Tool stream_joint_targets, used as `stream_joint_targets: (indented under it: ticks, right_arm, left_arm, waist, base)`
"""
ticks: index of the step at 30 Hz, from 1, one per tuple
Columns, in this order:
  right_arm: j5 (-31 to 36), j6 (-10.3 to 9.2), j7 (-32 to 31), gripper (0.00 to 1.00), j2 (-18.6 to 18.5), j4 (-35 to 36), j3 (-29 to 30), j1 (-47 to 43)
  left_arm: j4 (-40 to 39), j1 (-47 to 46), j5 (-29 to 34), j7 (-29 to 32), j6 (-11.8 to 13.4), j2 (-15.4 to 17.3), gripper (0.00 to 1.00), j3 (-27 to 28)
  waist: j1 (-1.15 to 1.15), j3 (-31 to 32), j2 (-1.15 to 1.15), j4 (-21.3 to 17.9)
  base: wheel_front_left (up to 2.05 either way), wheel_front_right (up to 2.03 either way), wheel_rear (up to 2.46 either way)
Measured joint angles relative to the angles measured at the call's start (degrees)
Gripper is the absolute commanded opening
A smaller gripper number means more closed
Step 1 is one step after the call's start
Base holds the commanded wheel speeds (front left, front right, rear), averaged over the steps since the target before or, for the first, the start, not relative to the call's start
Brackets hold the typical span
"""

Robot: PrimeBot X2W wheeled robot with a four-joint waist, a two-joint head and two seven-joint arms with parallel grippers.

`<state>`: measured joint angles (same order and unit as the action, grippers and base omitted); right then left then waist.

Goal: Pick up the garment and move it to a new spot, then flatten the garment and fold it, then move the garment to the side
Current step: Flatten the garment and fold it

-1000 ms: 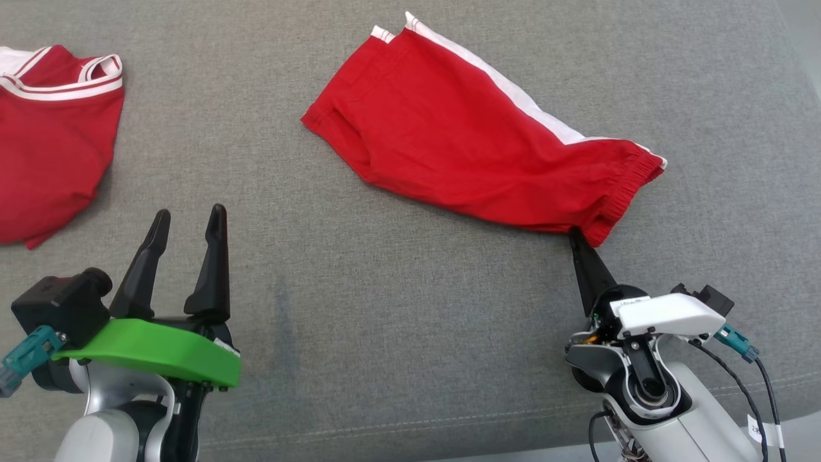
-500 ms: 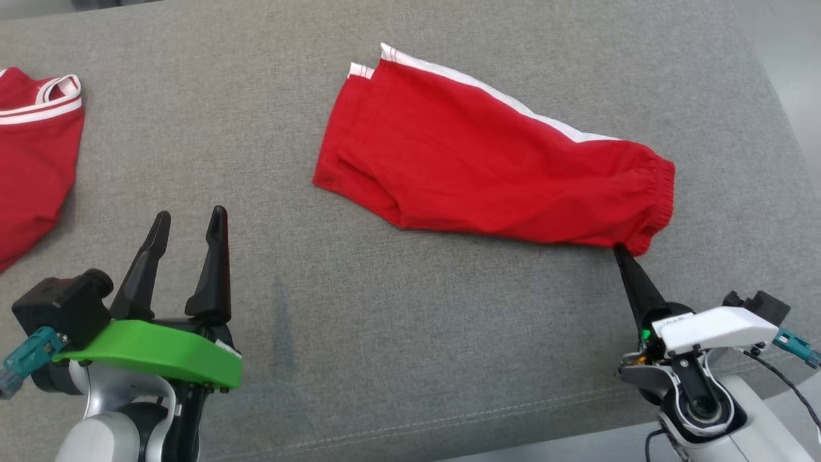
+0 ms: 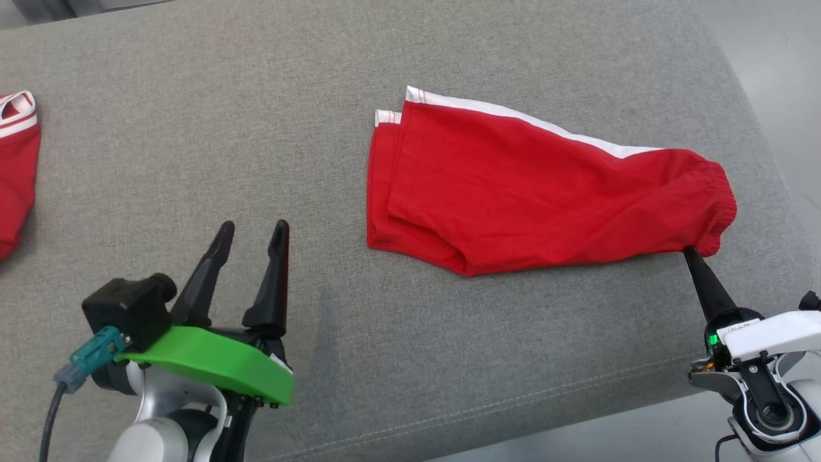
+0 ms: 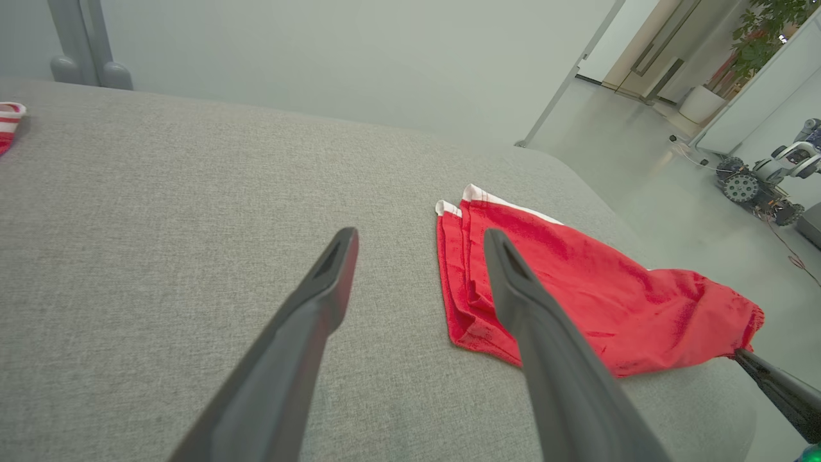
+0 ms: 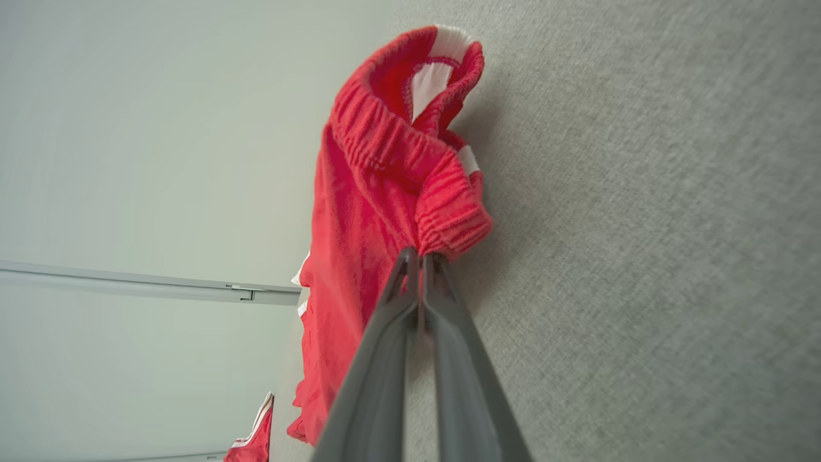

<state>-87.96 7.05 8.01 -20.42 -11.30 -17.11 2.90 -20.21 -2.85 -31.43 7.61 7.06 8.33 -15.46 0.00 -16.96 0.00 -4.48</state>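
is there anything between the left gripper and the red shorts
Nothing visible. Bare grey cushion lies between the open left gripper and the near hem of the red shorts. The right gripper is shut on the waistband corner, and the other red garment lies far off to the left.

Bare couch surface (image 3: 192, 160) separates the shorts (image 3: 526, 205) (right) from 1 red top (image 3: 16, 173).

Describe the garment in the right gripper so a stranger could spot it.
On the grey upholstered surface, look right of centre: red shorts with a white side stripe. Unlike the red garment at the left edge, their waistband is pinched by the right gripper.
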Motion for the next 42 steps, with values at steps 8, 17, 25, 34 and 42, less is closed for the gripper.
stream_joint_targets:
  ticks: [8,17,25,34,42]
  right_arm:
    - [6.5,0.0,-0.1,0.0,-3.19,4.83,-2.91,0.64]
    - [13.63,0.0,-6.08,0.0,-10.47,12.57,-8.77,6.21]
    - [16.52,0.0,-13.83,0.0,-15.93,14.18,-12.16,10.37]
    - [17.57,-0.6,-22.6,0.0,-19.83,14.38,-14.99,14.16]
    - [17.93,-1.59,-28.98,0.0,-20.16,15.26,-17.64,17.73]
  left_arm:
    - [0.52,-0.23,0.0,0.47,-0.09,-1.21,1.0,-2.01]
    - [1.78,-1.02,-0.15,0.19,-0.49,-2.6,1.0,-3.09]
    - [4.0,-1.53,-1.67,-1.91,-0.58,-4.08,1.0,-4.13]
    - [7.47,-1.94,-4.03,-4.23,-1.21,-5.03,1.0,-5.48]
    - [10.27,-2.32,-4.77,-6.01,-1.78,-5.27,1.0,-6.73]
  waist:
    - [0.0,-0.34,0.0,0.38]
    - [0.0,-0.16,0.0,3.41]
    - [0.0,0.01,0.0,7.95]
    - [0.0,0.23,0.0,14.51]
    - [0.0,0.89,0.0,20.18]
  base:
    - [0.0,0.0,0.0]
    - [0.0,0.0,0.0]
    - [0.0,0.0,0.0]
    - [0.0,0.0,0.0]
    - [0.0,0.0,0.0]
